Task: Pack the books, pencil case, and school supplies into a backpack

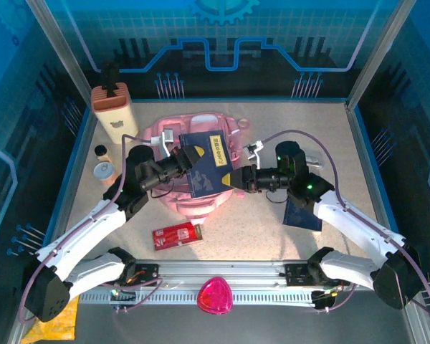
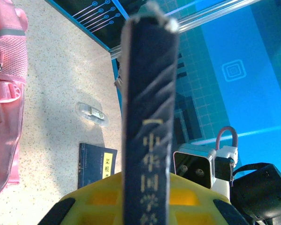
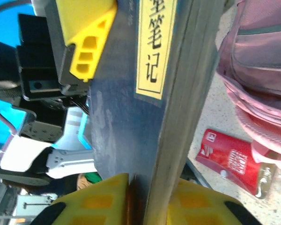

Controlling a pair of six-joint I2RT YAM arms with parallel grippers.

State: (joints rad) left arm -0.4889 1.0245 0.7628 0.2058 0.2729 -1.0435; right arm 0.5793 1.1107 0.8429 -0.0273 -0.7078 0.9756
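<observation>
Over the middle of the table, seen from above, a navy book (image 1: 209, 163) with a yellow label hangs in the air across the pink backpack (image 1: 201, 206), carried by both arms. The left gripper (image 1: 185, 163) pinches its nine o'clock edge, jaws nearly together with only the thin book between them. In the left wrist view the spine stands up out of the yellow fingers. The right gripper (image 1: 235, 179) bites the three o'clock corner, and its own camera shows a yellow pad pressed close on each side of the book's edge. Both pincers are clamped on the same book.

The step in hand looks like the handing of this book from the left arm to the right: it is held two-handed above the bag, not inside. Whether the bag's mouth gapes beneath I cannot tell, since the book covers that spot. The next move likely calls for the left gripper letting go so the right arm can lay the book on the table to the right of the bag.

Already out are a second navy book (image 1: 303, 213) at four o'clock of the bag under the right arm, the red pencil case (image 1: 177, 234) at six o'clock, and a pale oblong item (image 2: 91, 112) lying on the table in the left wrist view.
</observation>
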